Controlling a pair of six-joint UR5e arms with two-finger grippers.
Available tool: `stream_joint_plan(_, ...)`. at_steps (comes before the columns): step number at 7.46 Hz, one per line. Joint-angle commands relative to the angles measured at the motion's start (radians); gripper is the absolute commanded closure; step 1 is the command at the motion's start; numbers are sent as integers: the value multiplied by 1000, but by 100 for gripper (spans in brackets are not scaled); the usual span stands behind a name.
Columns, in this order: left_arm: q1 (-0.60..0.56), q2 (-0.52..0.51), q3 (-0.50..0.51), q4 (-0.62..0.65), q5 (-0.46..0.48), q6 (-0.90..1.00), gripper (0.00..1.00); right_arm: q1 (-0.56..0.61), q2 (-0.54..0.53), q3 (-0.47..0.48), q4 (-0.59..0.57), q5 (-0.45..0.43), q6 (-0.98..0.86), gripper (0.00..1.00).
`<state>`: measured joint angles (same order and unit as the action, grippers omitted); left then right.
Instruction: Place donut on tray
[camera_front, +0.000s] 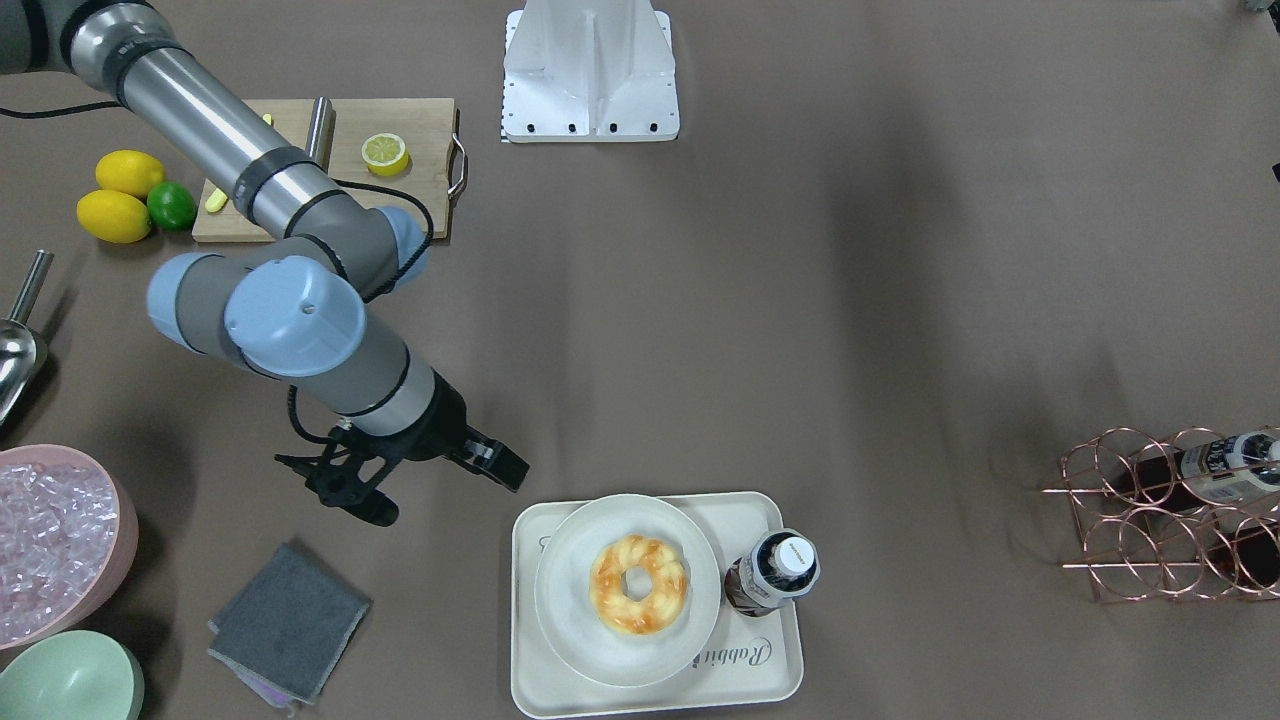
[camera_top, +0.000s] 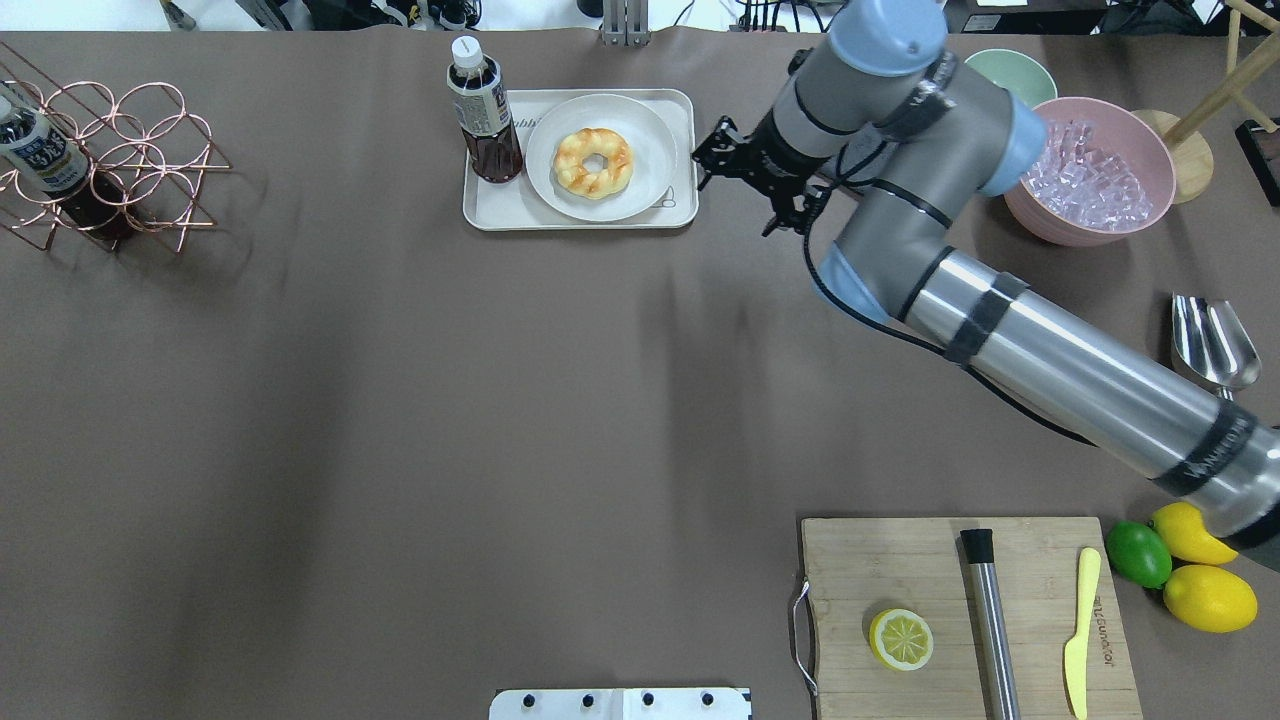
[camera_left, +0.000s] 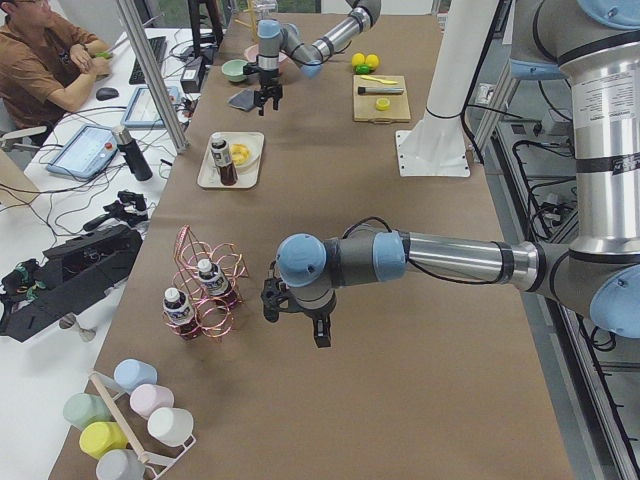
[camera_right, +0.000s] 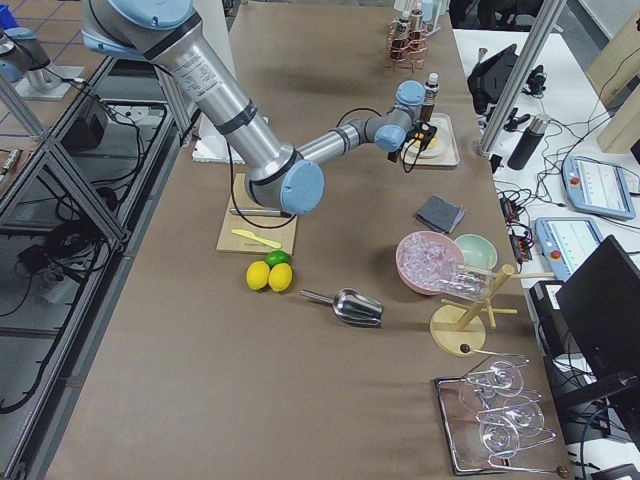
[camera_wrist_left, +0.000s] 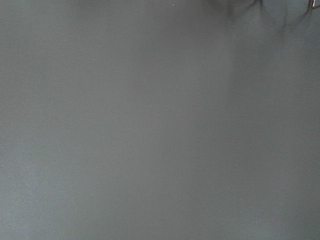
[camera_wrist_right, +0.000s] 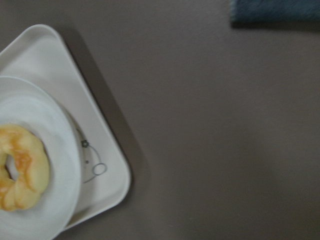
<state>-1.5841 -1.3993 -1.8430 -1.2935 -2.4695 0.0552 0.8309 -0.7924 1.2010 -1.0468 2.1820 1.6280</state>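
The donut (camera_front: 607, 590) lies on a round pale plate (camera_front: 570, 625) that sits on the cream tray (camera_front: 745, 660); the donut also shows in the overhead view (camera_top: 570, 165) and the right wrist view (camera_wrist_right: 30, 167). My right gripper (camera_front: 430, 490) is open and empty, hovering beside the tray's short edge (camera_top: 690, 160) in the overhead view (camera_top: 748, 185), apart from it. My left gripper (camera_left: 295, 315) shows only in the exterior left view, over bare table near the wire rack; I cannot tell if it is open or shut.
A dark drink bottle (camera_front: 775, 572) stands on the tray beside the plate. A grey cloth (camera_front: 290, 620), a pink bowl of ice (camera_front: 55, 540) and a green bowl (camera_front: 70, 680) lie near the right arm. A cutting board (camera_top: 900, 560) holds a halved lemon (camera_top: 900, 640). A copper wire rack (camera_front: 1170, 510) stands far off.
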Motion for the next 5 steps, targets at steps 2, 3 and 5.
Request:
stream_joint_plan(2, 1, 14, -5, 0, 0, 0, 2, 118, -418, 415, -128, 105, -331, 0)
stream_joint_plan(3, 1, 16, -5, 0, 0, 0, 2, 155, -564, 508, -133, 114, -453, 0)
stream_joint_plan(5, 1, 16, -5, 0, 0, 0, 2, 238, -729, 554, -133, 148, -708, 0)
